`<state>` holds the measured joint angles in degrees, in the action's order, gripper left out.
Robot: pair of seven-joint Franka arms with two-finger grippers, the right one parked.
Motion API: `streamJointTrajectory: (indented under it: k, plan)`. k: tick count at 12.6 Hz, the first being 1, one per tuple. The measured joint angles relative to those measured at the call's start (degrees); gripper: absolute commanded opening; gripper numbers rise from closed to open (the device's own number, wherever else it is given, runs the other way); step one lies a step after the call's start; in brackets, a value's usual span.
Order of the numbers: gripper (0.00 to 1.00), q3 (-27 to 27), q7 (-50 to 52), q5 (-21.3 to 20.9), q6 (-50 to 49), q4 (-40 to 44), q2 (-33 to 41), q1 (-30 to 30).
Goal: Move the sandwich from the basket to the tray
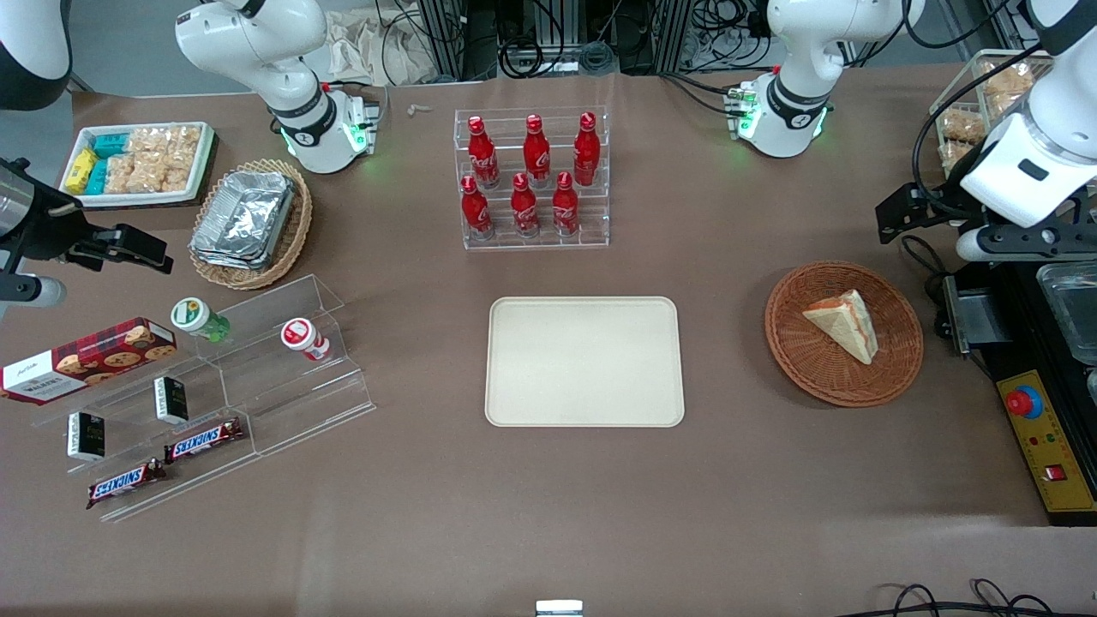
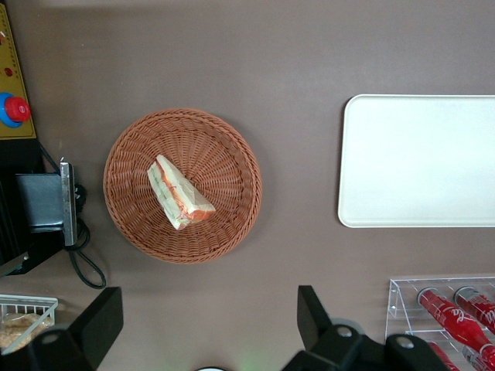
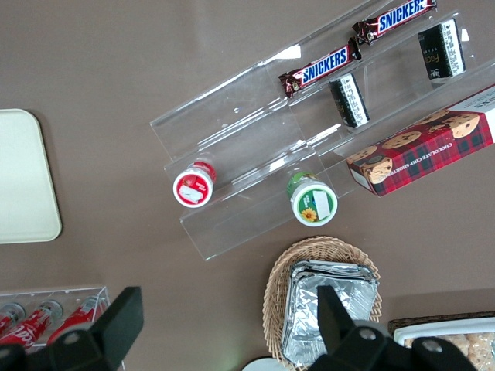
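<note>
In the basket (image 1: pixel 844 333) toward the working arm's end of the table lies the sandwich (image 1: pixel 844 324) (red and green filling showing at its edge), well apart from the bare tray (image 1: pixel 584 361). The gripper (image 2: pixel 205 325) hangs above it, fingers spread wide, holding nothing.

A pale triangular bread sandwich (image 1: pixel 844 326) lies flat mid-way in the round reddish-brown wicker basket (image 1: pixel 844 381); the flat cream rectangular tray (image 1: pixel 584 361) sits near the bench's centre, while the gripper (image 2: pixel 209 321) hovers open above the basket.

Robotics laboratory staging a mock shop: white robot arm base (image 1: pixel 784 116) bolted to brown-covered table (image 1: pixel 548 514), black cables (image 1: pixel 531 51), yellow emergency-stop panel (image 1: pixel 1050 463), clear acrylic bottle rack (image 1: pixel 536 242). The left gripper (image 2: pixel 209 301) hangs spread above the table.
</note>
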<state>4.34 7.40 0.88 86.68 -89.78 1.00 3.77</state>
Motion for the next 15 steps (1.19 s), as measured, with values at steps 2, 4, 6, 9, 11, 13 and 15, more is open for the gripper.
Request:
streamJointTrajectory:
  k: [2, 4, 6, 9, 11, 13, 15]
  plan:
    - [1.00, 0.02, 0.00, 0.02, 0.00, 0.02, 0.00, 0.05]
    - [1.00, 0.02, 0.31, 0.04, 0.00, 0.16, 0.00, 0.07]
    - [1.00, 0.00, 0.57, 0.04, -0.26, 0.18, -0.01, 0.07]
    - [1.00, -0.81, 0.72, -0.29, -3.33, -0.22, -0.09, -0.17]
    - [1.00, -2.22, 1.38, -1.00, -4.02, -1.72, -0.13, -0.31]
    - [1.00, -5.90, 4.80, -0.99, -4.13, -4.66, 0.14, -0.07]
    - [1.00, -9.09, 8.06, -0.96, -3.79, -7.59, 1.02, 0.19]
